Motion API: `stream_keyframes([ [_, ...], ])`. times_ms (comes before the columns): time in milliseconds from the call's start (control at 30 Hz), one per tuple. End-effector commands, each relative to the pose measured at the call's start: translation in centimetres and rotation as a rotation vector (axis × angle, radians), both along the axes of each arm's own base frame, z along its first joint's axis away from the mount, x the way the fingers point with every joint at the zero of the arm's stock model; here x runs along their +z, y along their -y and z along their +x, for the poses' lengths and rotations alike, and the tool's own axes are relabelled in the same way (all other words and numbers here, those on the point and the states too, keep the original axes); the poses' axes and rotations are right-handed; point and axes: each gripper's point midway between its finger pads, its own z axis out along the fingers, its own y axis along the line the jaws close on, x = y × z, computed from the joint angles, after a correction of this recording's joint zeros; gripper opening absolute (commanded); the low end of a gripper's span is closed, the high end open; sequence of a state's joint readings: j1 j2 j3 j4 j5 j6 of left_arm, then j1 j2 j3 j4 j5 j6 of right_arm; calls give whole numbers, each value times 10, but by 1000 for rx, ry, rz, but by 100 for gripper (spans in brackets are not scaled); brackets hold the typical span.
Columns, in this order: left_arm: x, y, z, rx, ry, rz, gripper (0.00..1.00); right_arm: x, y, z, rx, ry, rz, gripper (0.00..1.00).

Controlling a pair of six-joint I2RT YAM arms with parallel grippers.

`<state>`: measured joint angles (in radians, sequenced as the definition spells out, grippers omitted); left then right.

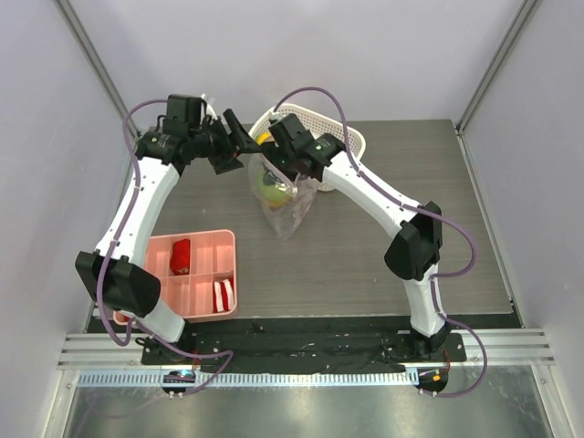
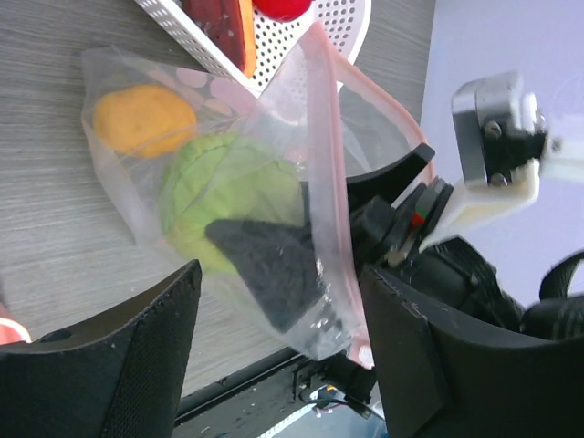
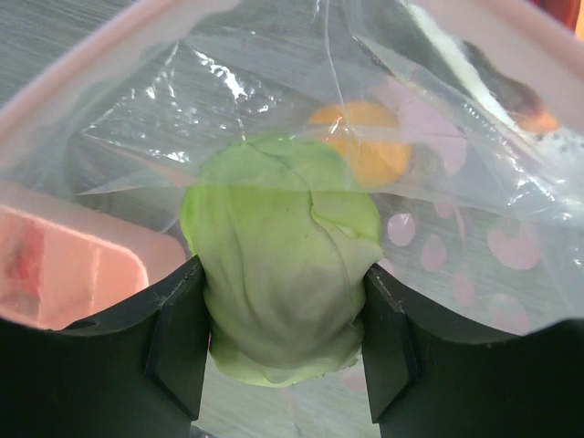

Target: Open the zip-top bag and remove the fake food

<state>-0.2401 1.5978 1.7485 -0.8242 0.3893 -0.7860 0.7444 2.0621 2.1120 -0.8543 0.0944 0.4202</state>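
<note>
The clear zip-top bag (image 1: 290, 208) hangs above the table in front of the white basket, its mouth open at the top. My right gripper (image 1: 274, 175) reaches down inside the bag. In the right wrist view the gripper (image 3: 283, 306) is shut on the green ball (image 3: 278, 274), one finger on each side. An orange fruit (image 3: 360, 141) lies deeper in the bag. My left gripper (image 2: 278, 287) is open, its fingers wide apart. The bag's pink zip rim (image 2: 328, 164) hangs between them, close to the right finger (image 2: 429, 365), unclamped. The ball (image 2: 219, 196) and orange fruit (image 2: 144, 119) show through the plastic.
The white mesh basket (image 1: 345, 139) stands at the back and holds an orange-brown wedge (image 2: 239, 27) and a red fruit (image 2: 285, 7). A pink compartment tray (image 1: 203, 248) with red and red-white pieces sits at the near left. Both arms arch over the table's middle.
</note>
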Motion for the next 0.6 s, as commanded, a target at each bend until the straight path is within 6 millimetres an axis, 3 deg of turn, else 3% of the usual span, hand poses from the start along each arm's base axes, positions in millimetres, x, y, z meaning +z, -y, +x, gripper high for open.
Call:
stream_keyframes([
  [0, 15, 11, -2, -24, 17, -61, 70, 43, 1, 8, -5, 123, 21, 5],
  [100, 12, 19, -1, -36, 1, -85, 63, 46, -7, 3, 17, 102, 81, 4],
  [200, 19, 13, -2, 4, 22, -80, 57, 67, -24, -4, 63, 116, 279, 2],
  [233, 33, 10, -7, 12, 68, -87, 57, 55, -30, 1, 55, 148, 347, 2],
  [267, 34, 7, -5, 32, 84, -79, 58, 70, -27, 0, 42, 185, 383, 2],
  [500, 34, 5, -13, 27, 80, -76, 64, 122, -29, 0, 48, 374, 534, 1],
  [533, 35, 7, -13, 22, 82, -85, 64, 108, -30, 1, 59, 386, 533, 1],
  [567, 36, 8, -13, 16, 82, -94, 65, 109, -31, 2, 64, 396, 545, 1],
])
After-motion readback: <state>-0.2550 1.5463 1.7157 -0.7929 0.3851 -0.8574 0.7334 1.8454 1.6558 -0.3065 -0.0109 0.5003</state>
